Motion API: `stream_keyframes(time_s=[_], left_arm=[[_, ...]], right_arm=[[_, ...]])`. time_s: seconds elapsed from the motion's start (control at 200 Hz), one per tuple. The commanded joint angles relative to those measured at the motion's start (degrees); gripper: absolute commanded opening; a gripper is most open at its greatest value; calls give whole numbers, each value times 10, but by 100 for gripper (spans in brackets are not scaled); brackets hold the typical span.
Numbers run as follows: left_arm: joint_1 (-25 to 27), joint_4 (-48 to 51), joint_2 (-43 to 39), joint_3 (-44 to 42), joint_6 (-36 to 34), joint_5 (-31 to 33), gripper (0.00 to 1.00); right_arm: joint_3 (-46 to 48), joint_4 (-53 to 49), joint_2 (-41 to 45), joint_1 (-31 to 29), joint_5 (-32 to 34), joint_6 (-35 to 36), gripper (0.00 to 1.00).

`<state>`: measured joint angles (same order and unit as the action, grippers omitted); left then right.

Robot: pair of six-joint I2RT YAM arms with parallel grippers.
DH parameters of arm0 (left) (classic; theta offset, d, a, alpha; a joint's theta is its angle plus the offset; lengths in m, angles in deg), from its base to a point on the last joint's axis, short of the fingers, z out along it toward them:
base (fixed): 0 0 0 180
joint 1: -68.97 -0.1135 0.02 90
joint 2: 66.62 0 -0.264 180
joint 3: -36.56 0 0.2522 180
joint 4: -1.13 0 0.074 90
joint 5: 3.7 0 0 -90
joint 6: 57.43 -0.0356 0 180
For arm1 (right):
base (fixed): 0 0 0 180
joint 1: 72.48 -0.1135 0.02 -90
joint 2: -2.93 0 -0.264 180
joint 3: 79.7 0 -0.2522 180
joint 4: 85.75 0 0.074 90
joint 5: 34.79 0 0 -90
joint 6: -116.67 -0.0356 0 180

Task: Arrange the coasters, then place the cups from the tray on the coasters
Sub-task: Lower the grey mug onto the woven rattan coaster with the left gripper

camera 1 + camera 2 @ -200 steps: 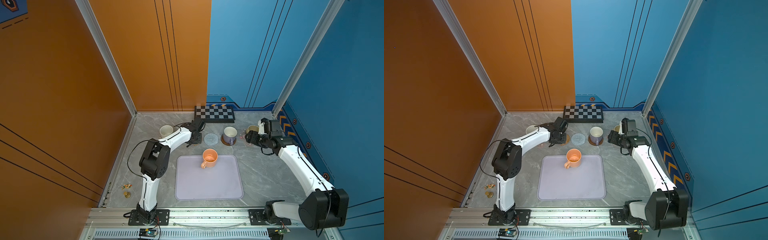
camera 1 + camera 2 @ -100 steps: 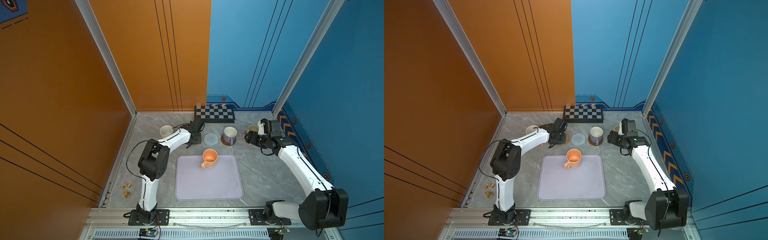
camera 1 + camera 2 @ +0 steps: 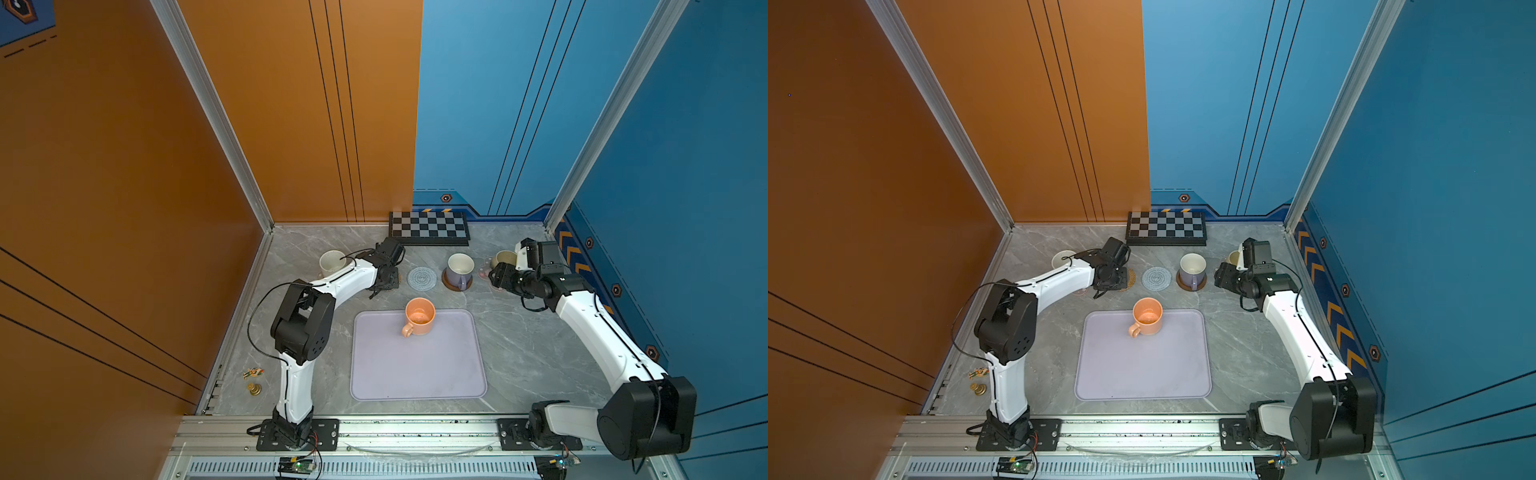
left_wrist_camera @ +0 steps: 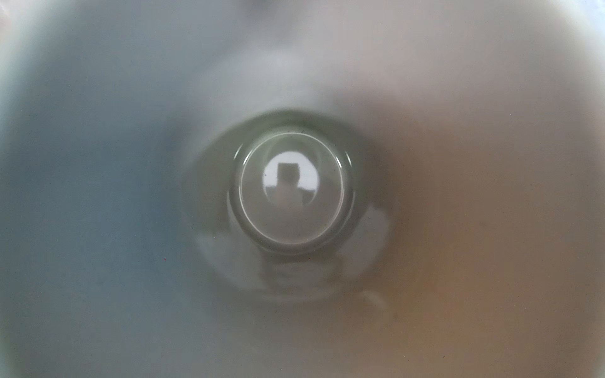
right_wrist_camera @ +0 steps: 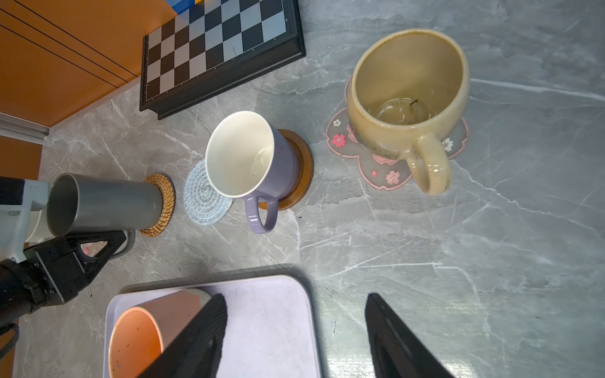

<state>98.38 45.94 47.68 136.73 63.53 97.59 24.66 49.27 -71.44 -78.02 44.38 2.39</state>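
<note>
The left claw [image 5: 108, 243] is pinching the handle of the tall grey mug [image 5: 104, 203], which is standing on the rattan coaster [image 5: 160, 199] near the worktop's [image 3: 519, 340] far edge. The right claw [image 5: 294, 297] is hanging spread and empty just off the far right corner of the tray [image 3: 415, 374]. The orange mug [image 3: 419, 318] is sitting upright at the tray's far edge. Along the worktop's far edge, the spiral coaster [image 3: 422, 278] is lying bare, the lavender mug [image 3: 459, 268] is resting on the wooden coaster [image 5: 302, 170], and the beige mug [image 5: 406, 91] is sitting on a flower coaster [image 5: 343, 140]. The white mug [image 3: 331, 261] is standing toward the far left corner.
</note>
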Motion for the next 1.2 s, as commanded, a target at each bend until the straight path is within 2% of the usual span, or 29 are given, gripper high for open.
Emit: stream_keyframes(time_s=[0.0, 0.175, 0.596, 1.196], left_arm=[[-8, 16, -12, -7, -3, 6, 1], [-5, 16, -6, -1, 2, 3, 7], [3, 16, -17, -9, 8, 0, 29], [20, 17, -44, -20, 23, 3, 29]], right_arm=[[8, 8, 9, 3, -10, -7, 70], [12, 8, 15, 3, -9, -7, 70], [20, 8, 34, 3, -12, -9, 70], [36, 3, 66, 4, -11, -6, 70]])
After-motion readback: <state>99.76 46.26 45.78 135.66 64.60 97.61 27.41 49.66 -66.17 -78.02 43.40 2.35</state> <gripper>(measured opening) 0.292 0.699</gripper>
